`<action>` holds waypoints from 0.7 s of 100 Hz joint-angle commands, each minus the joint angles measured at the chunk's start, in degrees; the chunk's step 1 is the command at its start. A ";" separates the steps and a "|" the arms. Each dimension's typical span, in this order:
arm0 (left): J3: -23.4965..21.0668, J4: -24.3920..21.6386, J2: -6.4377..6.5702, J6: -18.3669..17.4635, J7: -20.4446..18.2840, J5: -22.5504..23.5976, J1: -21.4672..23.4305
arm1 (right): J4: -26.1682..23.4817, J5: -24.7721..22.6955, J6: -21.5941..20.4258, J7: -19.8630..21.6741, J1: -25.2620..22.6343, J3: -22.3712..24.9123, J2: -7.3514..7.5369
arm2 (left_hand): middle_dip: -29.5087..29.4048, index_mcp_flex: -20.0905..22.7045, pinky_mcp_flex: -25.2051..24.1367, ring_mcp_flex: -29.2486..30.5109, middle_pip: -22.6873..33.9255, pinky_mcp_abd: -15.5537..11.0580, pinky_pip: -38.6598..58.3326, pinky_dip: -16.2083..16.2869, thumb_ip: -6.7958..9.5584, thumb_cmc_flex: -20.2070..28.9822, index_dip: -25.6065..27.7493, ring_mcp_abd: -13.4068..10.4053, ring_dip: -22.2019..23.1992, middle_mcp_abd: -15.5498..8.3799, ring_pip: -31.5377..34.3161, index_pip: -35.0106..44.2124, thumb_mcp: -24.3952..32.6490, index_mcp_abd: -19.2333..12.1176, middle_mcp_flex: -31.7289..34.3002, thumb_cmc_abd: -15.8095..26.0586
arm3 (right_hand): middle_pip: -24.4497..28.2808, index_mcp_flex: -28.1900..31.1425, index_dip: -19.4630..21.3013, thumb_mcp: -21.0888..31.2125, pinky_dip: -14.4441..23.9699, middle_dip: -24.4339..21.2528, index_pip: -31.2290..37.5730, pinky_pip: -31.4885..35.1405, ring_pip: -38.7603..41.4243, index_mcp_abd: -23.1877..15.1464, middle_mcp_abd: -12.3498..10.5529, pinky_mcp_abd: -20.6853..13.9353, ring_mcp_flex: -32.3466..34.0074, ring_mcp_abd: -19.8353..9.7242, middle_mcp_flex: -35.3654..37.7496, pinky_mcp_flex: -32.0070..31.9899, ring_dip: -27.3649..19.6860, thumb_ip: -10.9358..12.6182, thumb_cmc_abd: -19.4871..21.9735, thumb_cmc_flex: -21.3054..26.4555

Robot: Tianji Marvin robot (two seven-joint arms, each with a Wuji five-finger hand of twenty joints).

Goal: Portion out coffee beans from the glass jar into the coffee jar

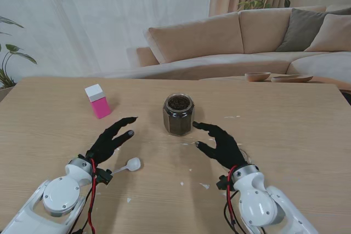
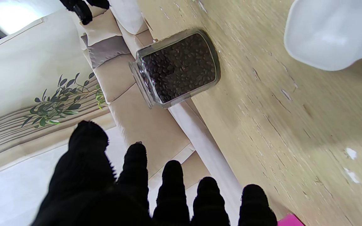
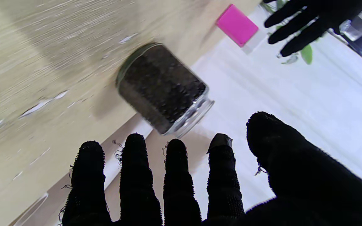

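Between my two hands, at the middle of the table [image 1: 285,113], stands the glass jar [image 1: 178,114], upright, lidless and nearly full of dark coffee beans; neither hand touches it. My left hand [image 1: 111,140] hovers with its fingers spread and holds nothing, and the white scoop [image 1: 128,165] lies on the wood just nearer to me than that hand. My right hand [image 1: 219,144] is likewise spread and empty, its fingertips near the jar's right side but apart from it. A pink and white box [image 1: 97,101] sits farther off on the left. Something clear shows beside my right wrist, perhaps the coffee jar, but I cannot tell for certain. The step in hand, as I judge it, is to take up the scoop and steady the bean jar. To do it well, I should lower my left fingers onto the scoop's handle rather than its bowl, pinch it firmly so it does not skate on the smooth wood, and bring my right hand around the jar's flat sides low down, so dipping will not tip it.
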 commanded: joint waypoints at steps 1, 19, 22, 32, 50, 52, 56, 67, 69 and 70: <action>0.26 -0.45 -0.31 -0.08 -0.71 -0.37 0.76 | 0.56 0.63 -1.44 0.79 0.60 -1.04 -1.21 | -0.27 -0.42 0.02 -1.41 -0.02 -2.13 -0.71 -0.88 0.21 1.65 -0.45 -1.79 -0.43 -1.37 -0.19 0.01 -0.29 -2.14 -0.96 0.85 | -1.54 0.80 -1.35 0.27 -1.74 -0.87 -1.54 -2.01 -2.08 -0.96 -1.69 -0.96 -2.66 -3.28 -0.01 -1.32 -1.63 1.42 0.33 1.21; 0.36 -0.53 -0.47 -0.39 0.12 -0.35 1.36 | 3.21 5.99 -5.23 -0.05 3.26 -3.69 -2.10 | -0.22 -0.51 0.02 -1.38 0.10 -2.16 -0.60 -0.76 0.18 1.54 -0.48 -1.89 -0.26 -1.32 -0.07 0.20 -0.29 -2.10 -1.04 0.89 | -3.62 0.02 -2.90 -0.80 -4.97 -1.71 -2.55 -5.62 -4.71 -0.37 -1.85 -2.28 -4.88 -4.05 -0.95 -2.95 -3.86 1.47 1.93 1.20; 0.34 -0.54 -0.51 -0.39 0.28 -0.37 1.45 | 3.86 7.21 -5.72 -0.38 3.82 -4.15 -2.36 | -0.20 -1.04 0.03 -1.39 0.13 -2.22 -0.56 -0.73 0.19 1.58 -0.55 -1.92 -0.24 -1.47 -0.07 0.03 -0.25 -2.22 -1.06 0.92 | -3.74 -0.06 -3.01 -0.98 -5.14 -1.76 -2.62 -5.78 -4.77 -0.12 -1.77 -2.28 -5.03 -3.96 -0.98 -3.11 -3.95 1.49 2.38 1.12; 0.35 -0.45 -0.67 -0.44 0.91 -0.50 1.54 | 6.32 11.30 -7.83 -0.85 5.78 -5.48 -3.10 | -0.14 -1.06 0.09 -1.36 0.24 -2.10 -0.23 -0.39 0.18 1.58 -0.52 -1.88 -0.05 -1.50 0.04 0.21 -0.23 -2.24 -1.12 0.93 | -3.89 0.20 -3.36 -1.62 -5.54 -1.82 -2.62 -6.18 -4.83 0.05 -1.53 -2.34 -5.42 -3.80 -0.83 -3.64 -4.12 1.69 3.46 1.13; 0.44 0.26 -1.34 -0.89 3.23 -1.48 0.93 | 8.75 14.29 -10.56 1.48 8.17 -6.59 -3.05 | 0.20 -0.85 -0.32 -1.43 0.86 -1.96 1.10 1.50 0.20 1.77 -0.35 -1.60 1.30 -1.25 0.65 0.85 -0.09 -2.15 -0.81 0.68 | -3.91 0.08 -3.89 -4.48 -5.15 -1.79 -1.94 -6.14 -4.62 -0.32 -1.57 -1.86 -6.01 -3.76 -1.15 -4.04 -3.96 2.32 4.77 1.34; 0.46 0.33 -1.43 -0.83 3.52 -1.57 0.81 | 8.98 14.56 -10.74 1.53 8.38 -6.71 -3.08 | 0.22 -0.78 -0.31 -1.42 0.89 -1.95 1.16 1.61 0.20 1.82 -0.35 -1.55 1.39 -1.18 0.68 0.89 -0.07 -2.11 -0.78 0.63 | -3.91 0.11 -3.92 -4.51 -5.13 -1.79 -1.95 -6.16 -4.65 -0.30 -1.57 -1.85 -6.03 -3.71 -1.14 -4.06 -3.97 2.36 4.75 1.32; 0.48 0.41 -1.55 -0.59 3.88 -1.73 0.54 | 9.32 15.11 -10.97 1.92 8.72 -6.91 -3.08 | 0.26 -0.72 -0.33 -1.43 0.97 -1.81 1.31 1.86 0.20 1.94 -0.34 -1.43 1.62 -1.09 0.77 0.97 -0.03 -2.04 -0.73 0.51 | -4.07 -0.29 -4.03 -4.64 -5.10 -1.84 -2.12 -6.25 -4.75 -0.31 -1.63 -2.01 -6.26 -3.84 -1.51 -4.27 -3.98 2.42 5.04 1.23; 0.28 0.42 -1.58 0.63 3.83 -1.51 -0.34 | 10.22 15.85 -11.75 2.52 9.46 -7.64 -3.10 | 0.70 -0.95 -0.72 -1.57 1.48 -1.66 2.56 4.24 0.23 2.08 -0.33 -1.05 3.40 -0.88 1.26 1.34 -0.01 -1.89 -0.75 0.30 | -3.96 -0.31 -4.08 -5.12 -4.91 -1.79 -2.07 -6.23 -4.73 -0.35 -1.63 -1.90 -6.32 -3.84 -1.55 -4.26 -3.90 2.45 4.96 1.17; 0.22 0.39 -1.57 0.88 3.81 -1.37 -0.52 | 10.31 15.83 -11.91 2.64 9.53 -7.73 -3.07 | 0.81 -1.00 -0.81 -1.60 1.58 -1.66 2.90 4.91 0.25 2.16 -0.33 -1.02 3.90 -0.79 1.42 1.39 0.03 -1.76 -0.71 0.20 | -3.96 -0.41 -4.10 -5.20 -4.86 -1.78 -2.09 -6.22 -4.72 -0.35 -1.61 -1.90 -6.31 -3.86 -1.64 -4.25 -3.88 2.45 5.01 1.17; 0.18 0.38 -1.56 1.02 3.79 -1.30 -0.62 | 10.35 15.83 -11.99 2.70 9.56 -7.77 -3.05 | 0.85 -0.93 -0.78 -1.58 1.61 -1.65 3.00 5.07 0.25 2.22 -0.31 -0.94 4.01 -0.75 1.45 1.45 0.02 -1.61 -0.72 0.04 | -3.97 -0.44 -4.10 -5.23 -4.84 -1.78 -2.09 -6.21 -4.74 -0.35 -1.61 -1.90 -6.38 -3.84 -1.68 -4.25 -3.88 2.46 5.03 1.16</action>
